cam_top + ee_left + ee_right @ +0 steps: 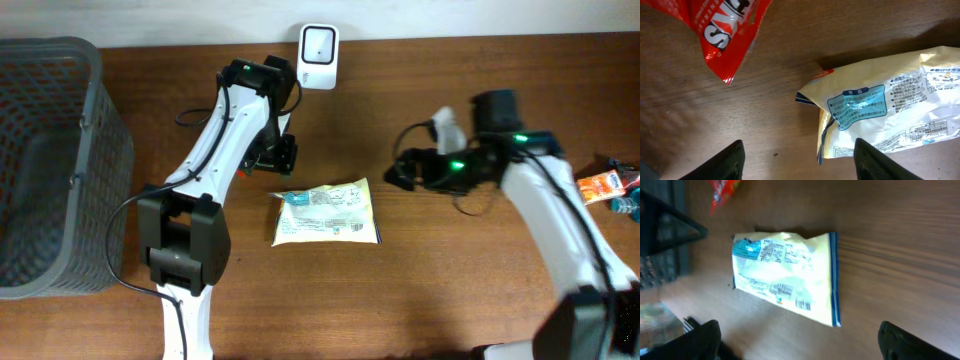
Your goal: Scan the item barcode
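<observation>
From overhead, the pale yellow plastic snack packet with a blue label (326, 212) lies flat near the middle of the table, its long axis parallel to the near edge. The left gripper (280, 155) hangs just beyond the packet's left end, on the far-edge side. The right gripper (400, 172) sits off the packet's right end and further away, so the left arm looks the nearer. The small white scanner (318, 43) stands at the far edge, beyond the left gripper. A grey mesh basket (50, 160) fills the left edge, and I can make out nothing inside it. An orange packet (603, 185) lies at the right edge

In the left wrist view, the left gripper (802, 165) has its fingers spread wide with bare wood and the end of the yellow packet between them. The yellow packet lies ahead to one side, and a red foil packet (722, 27) lies apart from it at the top

In the right wrist view, the right gripper (805, 345) is also spread wide and holds nothing. The packet lies ahead, its barcode (803, 304) face up
</observation>
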Tool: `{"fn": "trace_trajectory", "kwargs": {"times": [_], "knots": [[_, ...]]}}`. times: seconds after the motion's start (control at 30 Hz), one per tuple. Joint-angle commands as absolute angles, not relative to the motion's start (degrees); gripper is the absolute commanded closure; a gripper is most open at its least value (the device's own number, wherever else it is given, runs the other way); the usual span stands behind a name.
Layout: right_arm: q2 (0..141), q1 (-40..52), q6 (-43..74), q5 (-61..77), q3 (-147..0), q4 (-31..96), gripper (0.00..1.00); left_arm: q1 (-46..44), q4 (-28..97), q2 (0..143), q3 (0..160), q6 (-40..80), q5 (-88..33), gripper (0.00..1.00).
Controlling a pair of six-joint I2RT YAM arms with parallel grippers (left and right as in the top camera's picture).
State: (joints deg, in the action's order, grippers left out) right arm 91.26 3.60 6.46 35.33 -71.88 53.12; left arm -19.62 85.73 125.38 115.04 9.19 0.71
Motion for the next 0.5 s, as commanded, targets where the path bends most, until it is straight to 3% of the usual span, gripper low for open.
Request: {"fn": "trace_trajectory", "kwargs": {"times": [0.0,0.13,0.3,0.43,0.47], "knots": [[99.9,8.62,10.52,35.81,-71.4,47.83,0.0,-19.33,85.76,125.84,114.56,8.93,0.86,0.32],[107.92,10.31,11.66,35.81,-71.4,43.9,0.01,-19.31,85.14,125.84,114.56,8.93,0.86,0.31],[114.19,11.75,11.66,40.01,-71.4,41.06,0.27,-19.33,84.25,125.84,114.56,8.93,0.84,0.31],[115.22,13.67,11.73,38.92,-71.4,39.97,0.37,-19.33,83.99,125.84,114.56,8.93,0.84,0.36],[115.24,13.96,11.7,38.59,-71.4,39.64,0.44,-19.33,84.16,125.84,114.56,8.93,0.84,0.37]]}}
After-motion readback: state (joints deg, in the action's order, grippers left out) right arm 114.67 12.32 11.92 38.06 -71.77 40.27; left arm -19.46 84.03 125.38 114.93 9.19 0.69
